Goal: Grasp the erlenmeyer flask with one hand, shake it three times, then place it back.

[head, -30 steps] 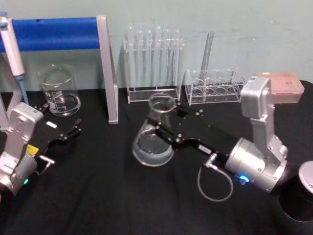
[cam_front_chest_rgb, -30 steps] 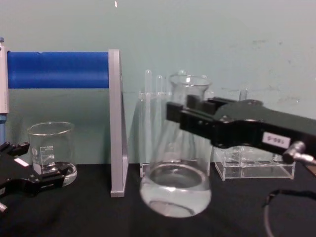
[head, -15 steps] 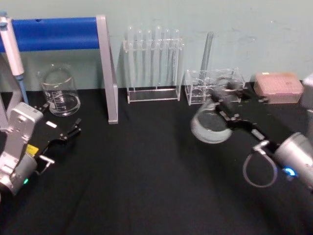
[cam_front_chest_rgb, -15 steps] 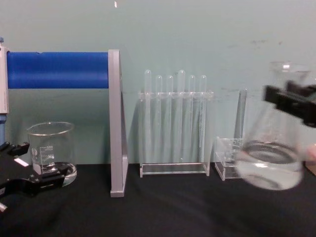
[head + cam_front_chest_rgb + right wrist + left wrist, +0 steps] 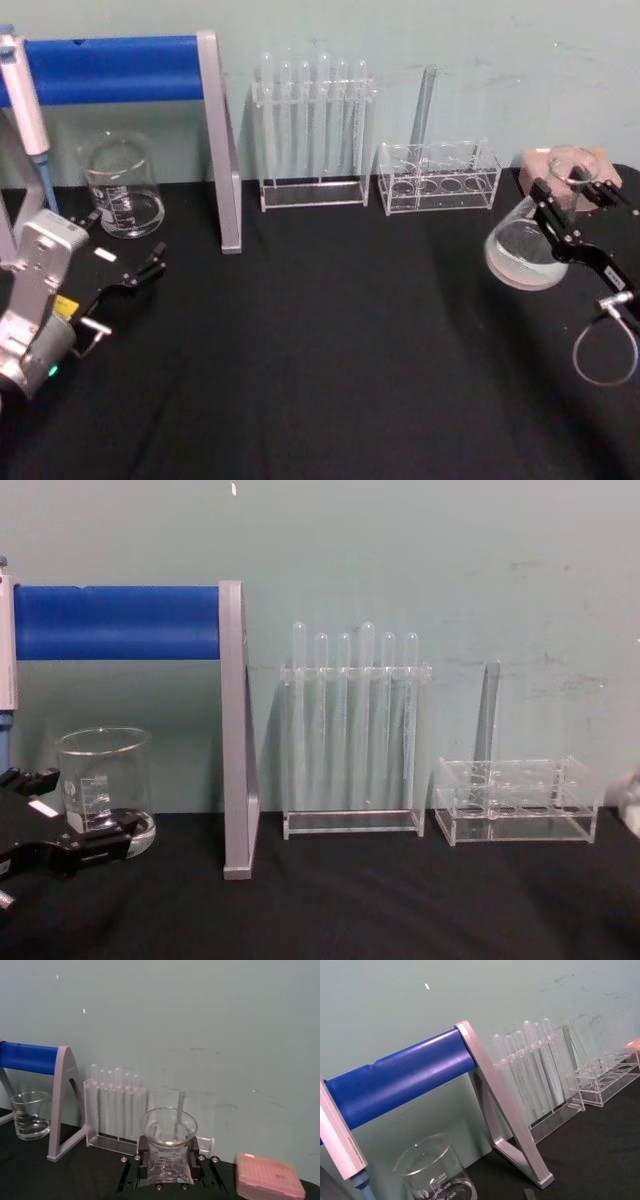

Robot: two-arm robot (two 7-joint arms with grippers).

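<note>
The erlenmeyer flask (image 5: 525, 255) is clear glass with a little liquid in its wide base. It hangs tilted above the black table at the far right, in front of the pink box. My right gripper (image 5: 562, 205) is shut on its neck, just below the flared rim. In the right wrist view the flask (image 5: 168, 1132) stands between the two black jaws of the right gripper (image 5: 168, 1160), one on each side of the neck. My left gripper (image 5: 125, 248) rests open near the table's left edge, just in front of the beaker, and also shows as the left gripper (image 5: 68, 815) in the chest view.
A glass beaker (image 5: 122, 188) stands at the back left beside a grey stand with a blue bar (image 5: 215, 140) and a pipette (image 5: 25, 100). A tall test-tube rack (image 5: 315, 130) and a low clear rack (image 5: 437, 180) line the back wall. The pink box (image 5: 540, 160) sits at the back right.
My right gripper has swung the flask from the middle of the table far to the right, and it has left the chest view. The left arm has not moved.
</note>
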